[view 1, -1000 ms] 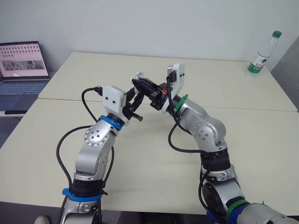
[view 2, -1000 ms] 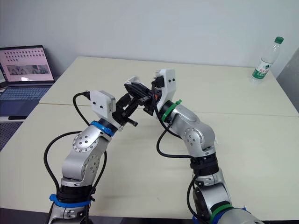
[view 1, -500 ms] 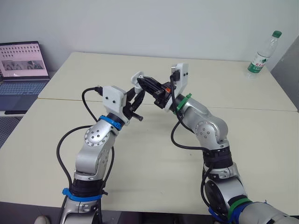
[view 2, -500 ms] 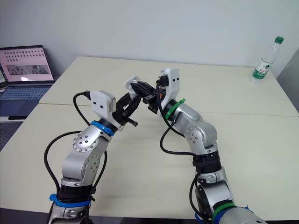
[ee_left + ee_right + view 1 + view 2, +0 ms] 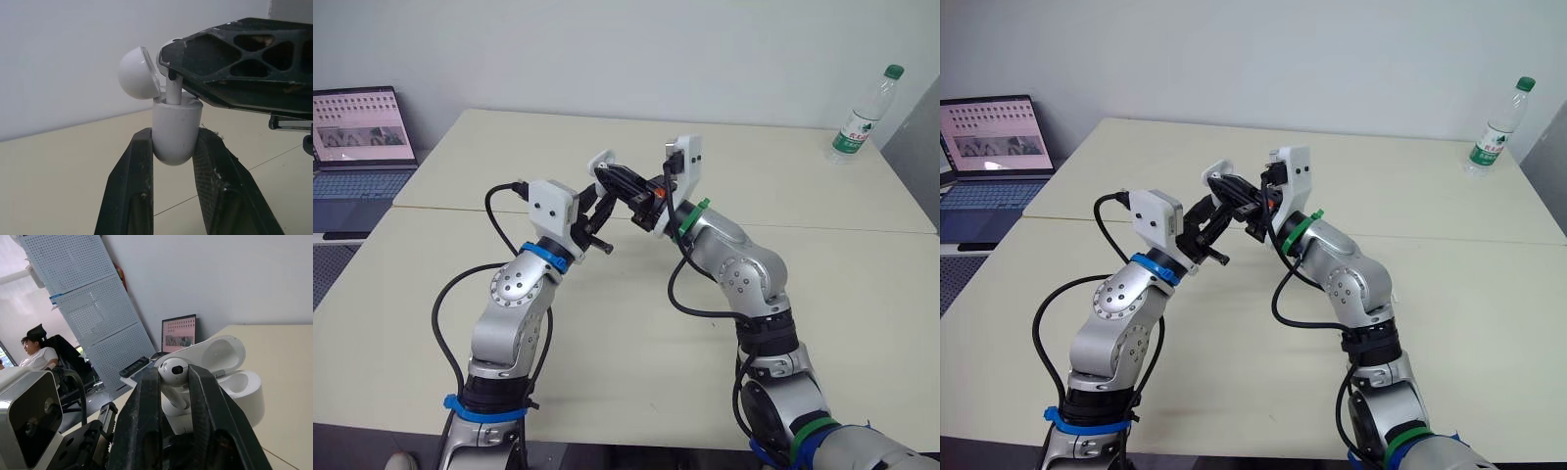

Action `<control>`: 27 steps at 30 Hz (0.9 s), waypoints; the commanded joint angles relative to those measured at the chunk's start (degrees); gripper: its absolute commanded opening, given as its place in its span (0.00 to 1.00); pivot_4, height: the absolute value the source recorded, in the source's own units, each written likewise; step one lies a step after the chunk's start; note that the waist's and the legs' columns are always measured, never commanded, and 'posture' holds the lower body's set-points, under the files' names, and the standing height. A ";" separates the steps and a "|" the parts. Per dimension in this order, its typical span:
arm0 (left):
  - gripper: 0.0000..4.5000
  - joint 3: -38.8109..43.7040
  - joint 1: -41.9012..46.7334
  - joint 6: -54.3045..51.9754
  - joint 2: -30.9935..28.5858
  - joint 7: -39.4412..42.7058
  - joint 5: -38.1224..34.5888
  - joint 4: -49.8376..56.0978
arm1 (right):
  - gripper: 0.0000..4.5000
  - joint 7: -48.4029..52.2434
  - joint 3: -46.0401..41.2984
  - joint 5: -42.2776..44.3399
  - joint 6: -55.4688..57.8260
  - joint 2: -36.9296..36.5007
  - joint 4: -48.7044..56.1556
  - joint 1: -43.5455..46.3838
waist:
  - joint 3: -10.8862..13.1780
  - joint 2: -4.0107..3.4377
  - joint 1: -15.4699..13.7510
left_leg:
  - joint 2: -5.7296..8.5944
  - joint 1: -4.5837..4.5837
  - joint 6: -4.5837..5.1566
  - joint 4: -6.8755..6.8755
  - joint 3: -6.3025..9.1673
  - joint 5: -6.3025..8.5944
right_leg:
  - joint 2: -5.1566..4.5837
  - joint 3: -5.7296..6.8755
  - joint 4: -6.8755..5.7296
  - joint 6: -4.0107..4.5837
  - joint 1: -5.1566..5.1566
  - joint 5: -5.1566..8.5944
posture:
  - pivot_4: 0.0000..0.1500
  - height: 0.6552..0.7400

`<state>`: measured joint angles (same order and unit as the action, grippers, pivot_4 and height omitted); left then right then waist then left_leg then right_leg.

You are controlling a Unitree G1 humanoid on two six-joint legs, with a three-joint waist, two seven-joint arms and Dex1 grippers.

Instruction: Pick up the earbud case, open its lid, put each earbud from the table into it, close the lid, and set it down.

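With the left gripper (image 5: 174,142) clamping the earbud case (image 5: 242,394), its lid (image 5: 138,73) open, the right gripper (image 5: 174,382) pinches an earbud (image 5: 172,89) partly seated, so release, placing the other earbud, closing and set-down remain.

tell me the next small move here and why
Probably ease the right hand toward the case to seat the earbud: its stem is only partly in the open slot, and the left hand grips the case.

Office or lab: pale tables (image 5: 783,176), open laptop (image 5: 357,147), pegboard panels (image 5: 98,318), person (image 5: 36,356) seated.
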<state>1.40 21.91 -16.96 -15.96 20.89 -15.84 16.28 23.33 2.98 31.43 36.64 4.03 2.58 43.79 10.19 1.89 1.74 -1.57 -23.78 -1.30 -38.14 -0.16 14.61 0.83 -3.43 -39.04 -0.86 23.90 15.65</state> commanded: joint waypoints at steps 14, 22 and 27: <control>0.17 -0.38 2.37 0.91 0.62 0.32 -0.50 2.95 | 0.54 0.13 0.30 -1.30 -1.02 -1.33 0.71 0.08 | 0.00 0.00 0.01 | 0.00 -0.01 0.00 0.00 -0.02 0.00 | 0.00 -0.02 0.00 0.00 0.01 0.00 | 1.00 1.00; 0.17 0.45 0.33 1.10 0.23 0.90 -0.78 2.96 | 0.54 6.23 -8.85 11.34 5.80 -9.39 6.29 1.25 | 0.00 0.00 -0.23 | 0.03 -0.04 0.00 -0.01 0.00 0.00 | -0.02 -0.01 0.02 0.00 -0.01 0.00 | 1.00 1.00; 0.17 1.19 -2.06 1.23 -0.69 1.92 -0.93 3.60 | 0.54 11.17 -9.30 8.60 10.47 -26.41 7.37 -3.11 | 0.00 0.00 -0.19 | 0.05 -0.04 0.02 0.00 -0.01 0.01 | -0.03 -0.01 0.07 0.00 -0.03 0.00 | 1.00 1.00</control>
<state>1.85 19.91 -17.01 -16.26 22.21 -16.01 16.53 32.60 -5.69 41.32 46.67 -20.02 7.99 42.65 10.19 1.89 1.55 -1.53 -23.81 -1.28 -38.12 -0.16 14.62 0.80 -3.43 -38.96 -0.85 23.87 15.65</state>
